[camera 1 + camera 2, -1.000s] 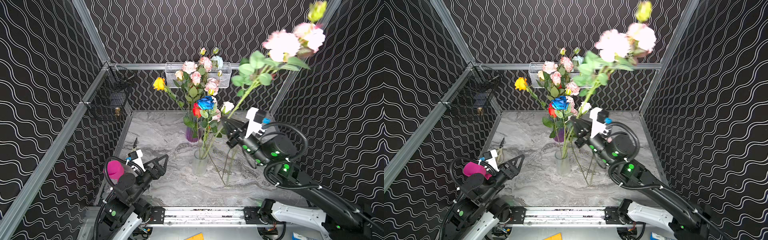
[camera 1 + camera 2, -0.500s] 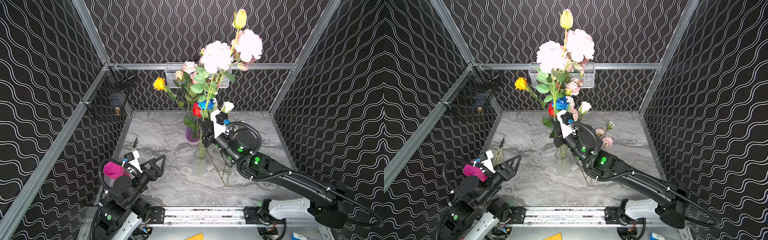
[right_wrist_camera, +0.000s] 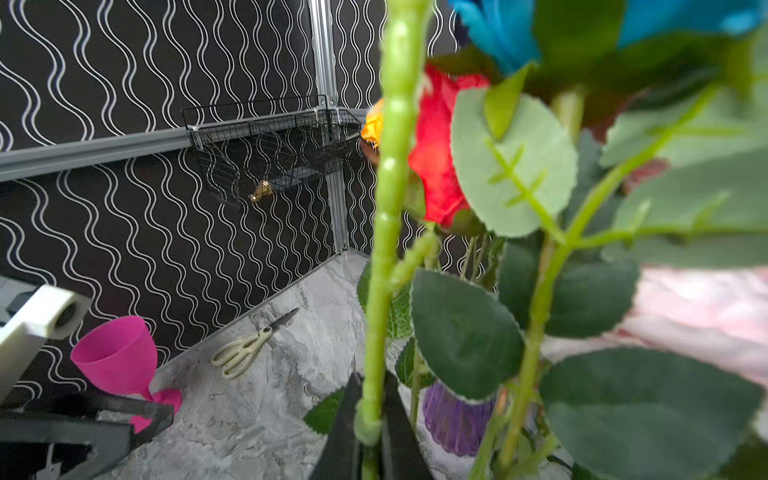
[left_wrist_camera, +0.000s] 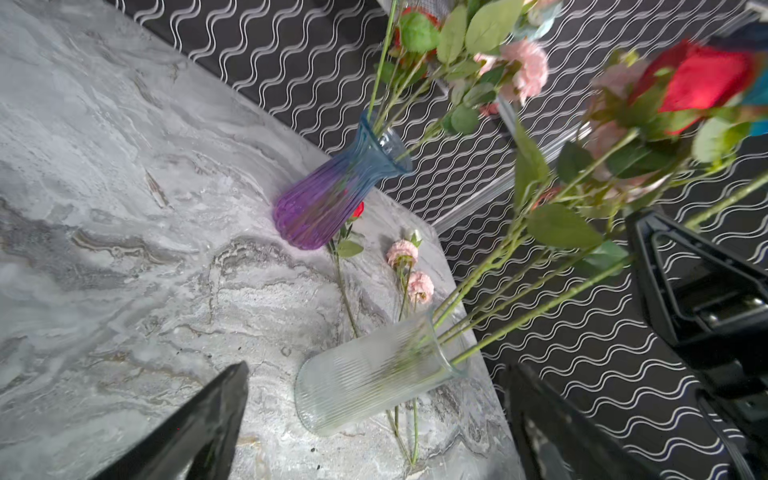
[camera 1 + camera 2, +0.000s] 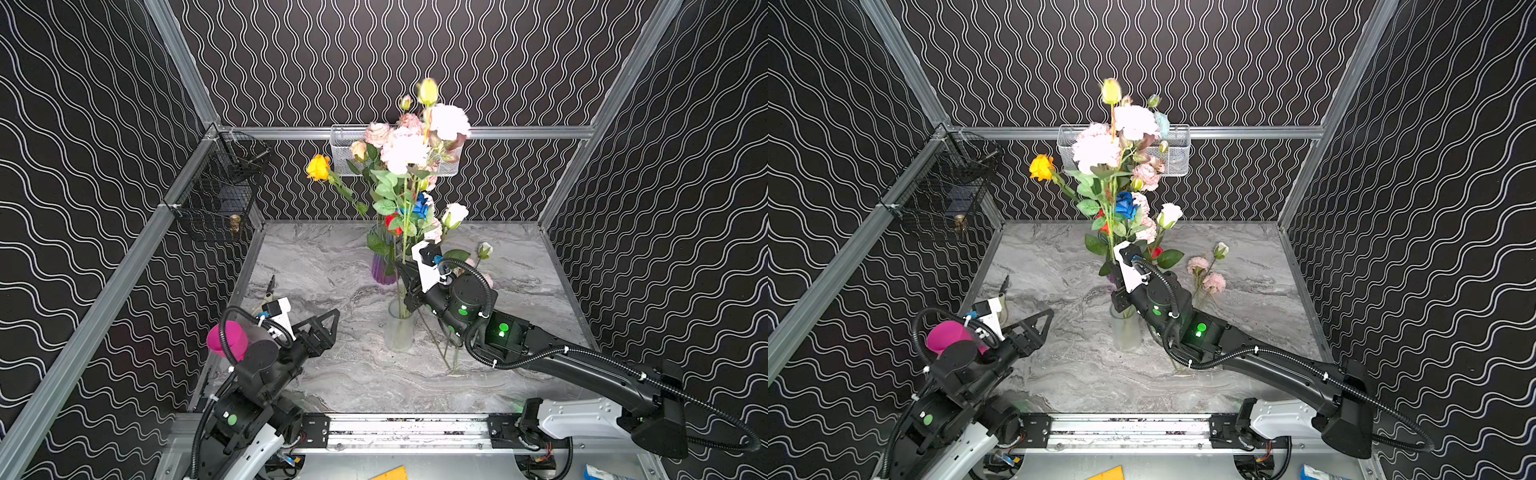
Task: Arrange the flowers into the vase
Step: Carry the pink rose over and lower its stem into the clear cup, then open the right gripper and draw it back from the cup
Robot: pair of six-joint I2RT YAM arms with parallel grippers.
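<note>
A clear ribbed vase [image 5: 399, 332] [image 5: 1126, 332] [image 4: 370, 374] stands mid-table with several green stems in it. Behind it a purple and blue vase [image 5: 383, 270] [image 4: 328, 195] holds more flowers [image 5: 409, 199]. My right gripper [image 5: 404, 276] [image 5: 1116, 282] [image 3: 368, 399] sits just above the clear vase's mouth, shut on the stem of a tall flower [image 3: 386, 187]. That flower's pale pink heads [image 5: 446, 120] [image 5: 1133, 120] and yellow bud [image 5: 428, 89] stand nearly upright. More flowers [image 5: 1204, 274] [image 4: 409, 270] lie on the table to the right. My left gripper [image 5: 328, 322] [image 5: 1040, 322] [image 4: 376, 370] hovers open, facing the clear vase.
A magenta cup [image 5: 226, 338] [image 3: 116, 357] stands by the left arm. Scissors [image 3: 249, 347] lie near the left wall. A black wire basket [image 5: 220, 187] hangs on the left rail and a white mesh basket [image 5: 345, 145] on the back rail. Patterned walls close three sides.
My right arm swung the tall pink flower from leaning far right to nearly upright and brought its stem down over the clear vase. The left arm barely shifted.
</note>
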